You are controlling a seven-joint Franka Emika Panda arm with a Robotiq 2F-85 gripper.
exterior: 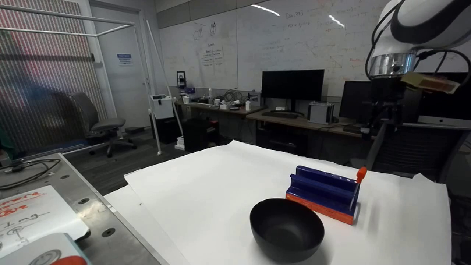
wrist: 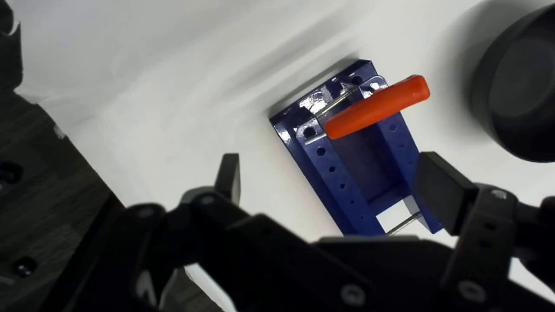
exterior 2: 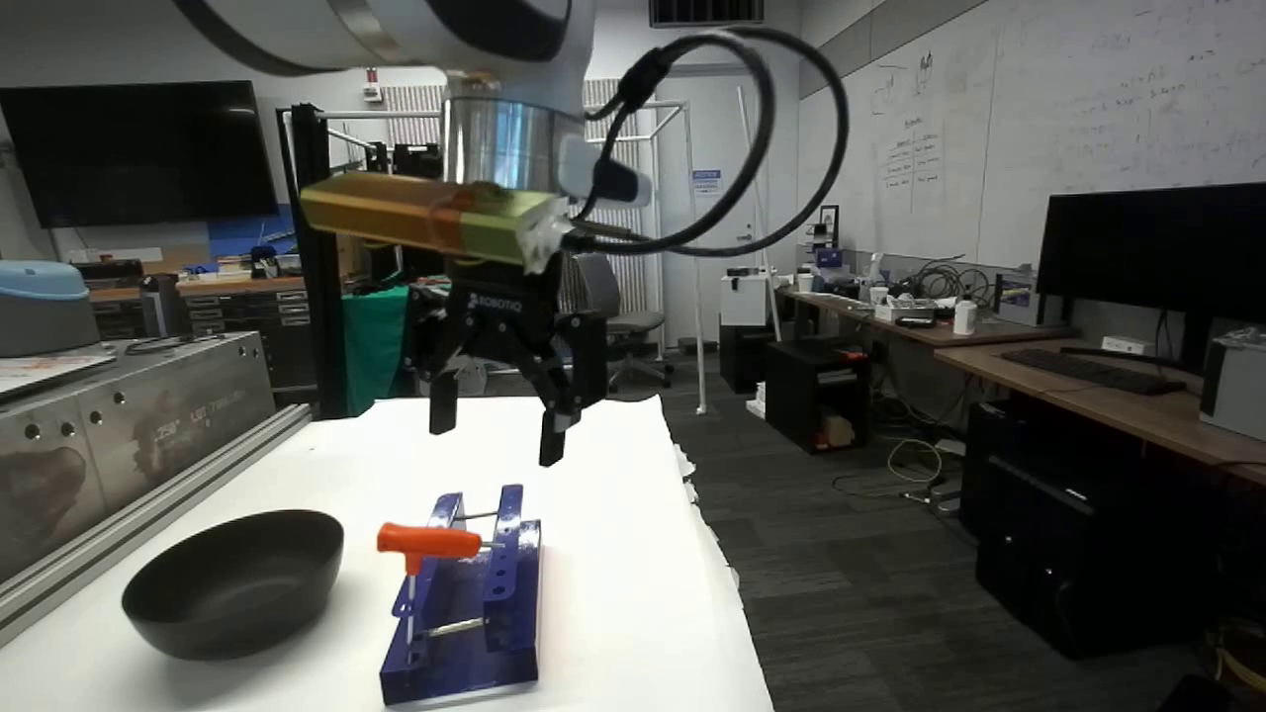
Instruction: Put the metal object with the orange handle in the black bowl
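The metal object with the orange handle stands upright in one end of the blue rack. Its orange handle shows in both exterior views (exterior: 361, 174) (exterior 2: 427, 540) and in the wrist view (wrist: 377, 106). Its thin shaft runs down into the rack. The black bowl (exterior: 285, 252) sits beside the rack, apart from it; it is at the left in an exterior view (exterior 2: 232, 628) and at the right edge of the wrist view (wrist: 484, 99). My gripper (exterior 2: 497, 425) is open and empty, in the air above the rack. Its spread fingers (wrist: 334, 184) also show in the wrist view.
The blue rack (exterior: 323, 200) with an orange-red base side stands on the white-covered table (exterior: 206, 198). A metal bench (exterior: 99, 221) borders the table on the bowl's side. An office chair (exterior: 415, 158) and desks stand beyond the table.
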